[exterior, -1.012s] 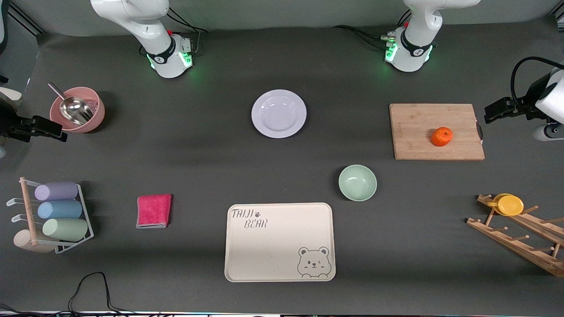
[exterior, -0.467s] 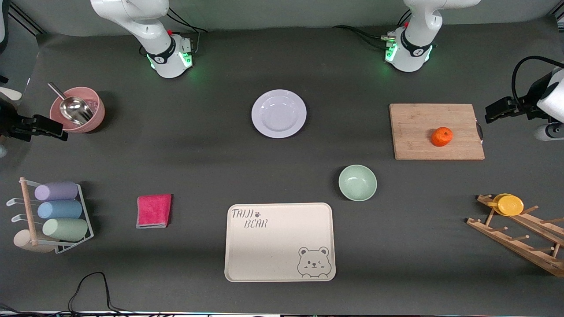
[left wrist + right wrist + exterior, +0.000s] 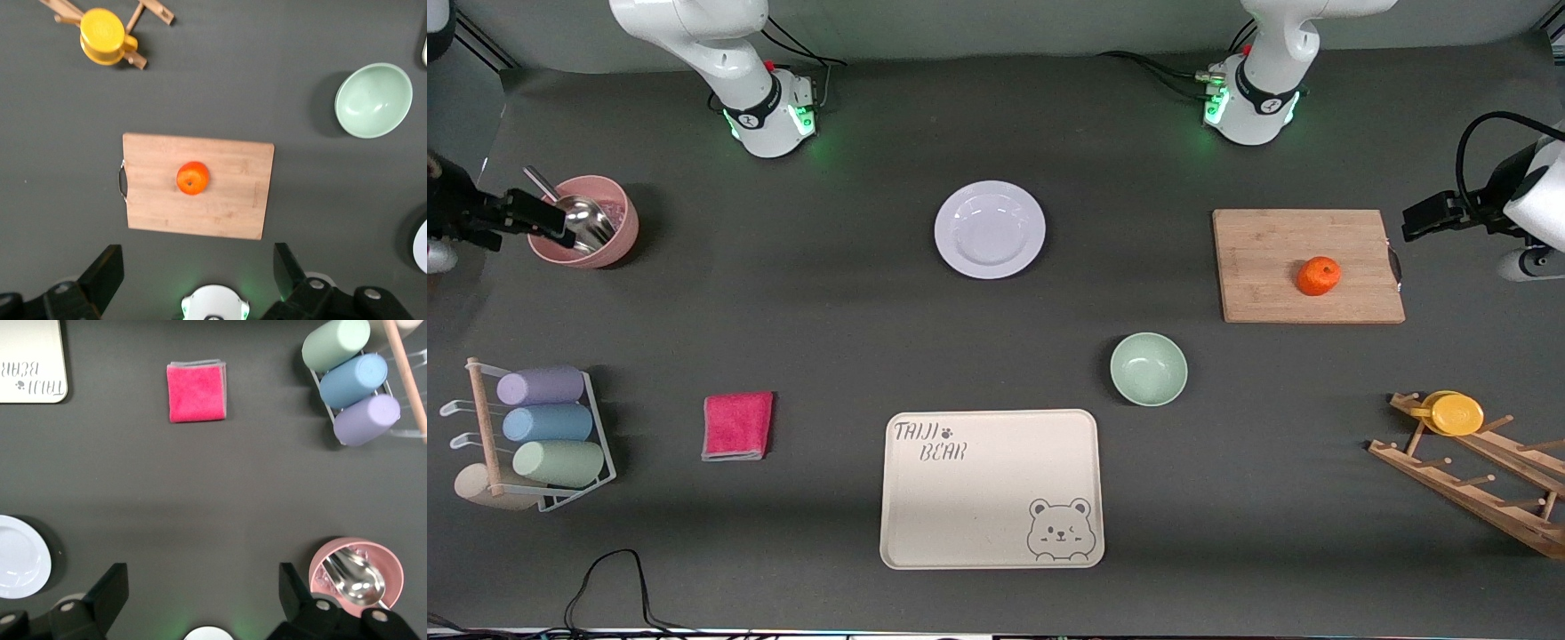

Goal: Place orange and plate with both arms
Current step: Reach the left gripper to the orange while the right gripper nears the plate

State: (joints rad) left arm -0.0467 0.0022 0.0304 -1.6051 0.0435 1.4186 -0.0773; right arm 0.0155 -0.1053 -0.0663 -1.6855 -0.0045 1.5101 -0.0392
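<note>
The orange [image 3: 1318,276] lies on a wooden cutting board [image 3: 1272,258] toward the left arm's end of the table. It also shows in the left wrist view as the orange [image 3: 192,178] in the middle of the board [image 3: 227,200]. My left gripper [image 3: 198,267] hangs open and empty, high over the table's end beside the board. The white plate [image 3: 990,229] rests bare on the mat between the two bases, and the plate's edge [image 3: 20,557] shows in the right wrist view. High beside the pink bowl, my right gripper [image 3: 202,587] is open and empty.
A mint-green bowl [image 3: 1148,369] and a cream bear tray [image 3: 991,487] lie nearer the front camera than the plate. A pink cloth [image 3: 737,426], a cup rack [image 3: 534,436] and a pink bowl with a metal scoop [image 3: 583,220] sit toward the right arm's end. A wooden rack holding a yellow mug [image 3: 1456,413] stands by the left arm's end.
The right arm's hand has swung over toward the pink bowl. The left arm's hand has barely shifted. Orange and plate have not moved.
</note>
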